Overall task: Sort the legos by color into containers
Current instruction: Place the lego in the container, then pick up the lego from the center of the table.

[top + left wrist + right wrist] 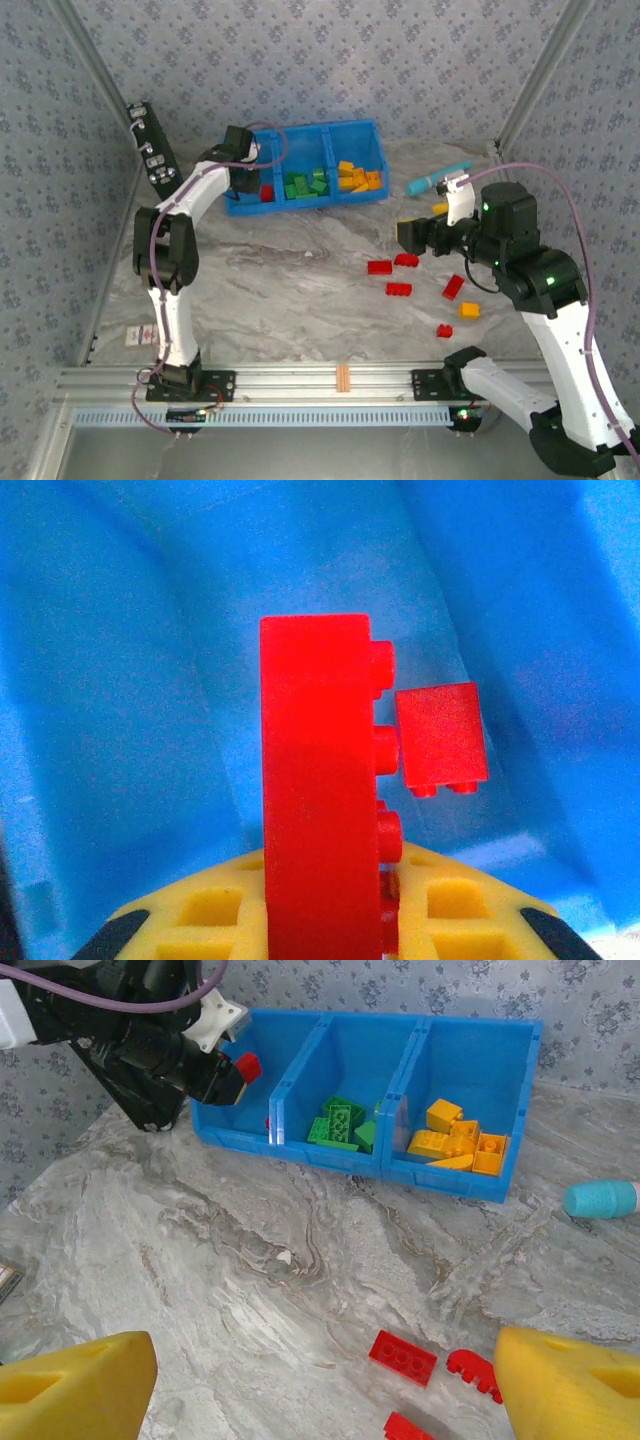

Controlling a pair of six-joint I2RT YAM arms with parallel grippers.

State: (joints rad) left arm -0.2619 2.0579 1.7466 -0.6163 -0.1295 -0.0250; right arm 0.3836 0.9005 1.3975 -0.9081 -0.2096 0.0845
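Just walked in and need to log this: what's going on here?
Two arms are sorting legos by color into a blue bin. The left gripper holds a red brick over the left compartment, where a smaller red piece lies. Green bricks sit in the middle one, orange-yellow bricks in the right. The right gripper hangs open above loose red bricks on the table.

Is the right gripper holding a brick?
No, the right gripper is wide open with nothing between its fingers; red bricks lie on the table.

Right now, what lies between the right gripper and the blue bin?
Three red legos lie just ahead of the right gripper; beyond them the marble table is bare up to the blue bin, in the right wrist view.
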